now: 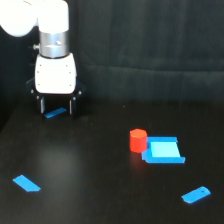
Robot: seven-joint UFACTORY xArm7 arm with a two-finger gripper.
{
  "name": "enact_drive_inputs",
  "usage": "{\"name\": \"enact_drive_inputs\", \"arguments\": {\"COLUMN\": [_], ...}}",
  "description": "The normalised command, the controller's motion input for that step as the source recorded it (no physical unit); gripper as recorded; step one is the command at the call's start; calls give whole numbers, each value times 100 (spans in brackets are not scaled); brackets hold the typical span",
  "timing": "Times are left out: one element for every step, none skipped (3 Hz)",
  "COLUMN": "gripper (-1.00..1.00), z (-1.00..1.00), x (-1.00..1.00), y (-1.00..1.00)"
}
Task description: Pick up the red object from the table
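Observation:
The red object (137,140) is a short red-orange cylinder standing upright on the black table (90,165), right of centre, at the left edge of a flat light-blue square patch bordered with blue tape. My gripper (57,107) hangs at the far left of the exterior view, well away from the cylinder, its dark fingers (42,106) spread apart and pointing down. A small flat blue piece (55,113) lies on the table just between and behind the fingers; nothing is held.
A flat blue piece (26,183) lies near the front left. Another rounded flat blue piece (196,194) lies at the front right. A dark curtain closes off the back.

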Motion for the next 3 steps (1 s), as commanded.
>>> {"name": "enact_drive_inputs", "arguments": {"gripper": [100, 100, 100], "z": [5, -7, -31], "x": [79, 81, 99], "y": [-45, -50, -46]}}
